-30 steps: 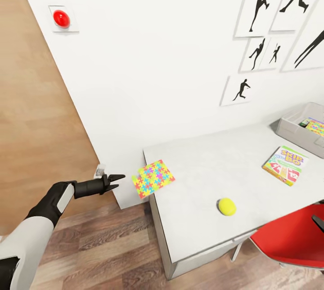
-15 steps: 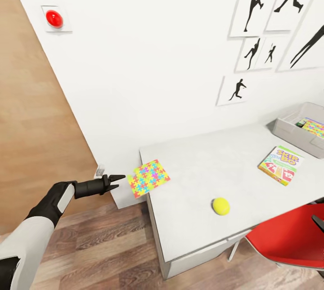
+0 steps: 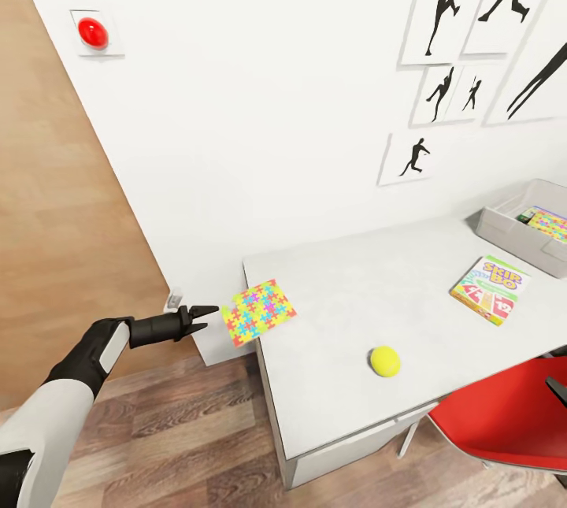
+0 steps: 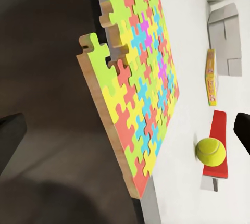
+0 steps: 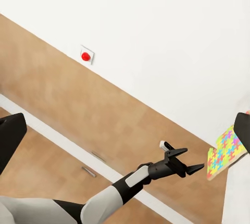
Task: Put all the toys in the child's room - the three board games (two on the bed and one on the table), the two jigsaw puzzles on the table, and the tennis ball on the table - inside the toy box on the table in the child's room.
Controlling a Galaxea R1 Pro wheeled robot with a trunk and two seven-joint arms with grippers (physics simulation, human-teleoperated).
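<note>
A thin jigsaw puzzle [image 3: 258,311] of bright interlocking pieces lies on the table [image 3: 354,287], overhanging its left end. My left gripper [image 3: 209,317] hovers open just left of that overhang, level with it; the puzzle [image 4: 138,88] lies ahead between the spread fingers. The yellow-green tennis ball [image 3: 385,361] rests near the front edge. A Skip-Bo board game [image 3: 490,288] lies to the right. The grey toy box [image 3: 504,228] stands at the back right with flat colourful things inside. My right gripper [image 5: 125,135] is open in the air, looking at the left arm.
A red chair [image 3: 504,413] stands at the table's front right. The white wall behind carries black silhouette pictures [image 3: 445,12] and a red button [image 3: 93,32]. A wood panel [image 3: 55,240] and plank floor [image 3: 181,445] lie to the left, below my left arm.
The view has shifted slightly, so the table and its things sit further left in the picture. The gap between my left fingertips and the puzzle's overhanging edge has narrowed.
</note>
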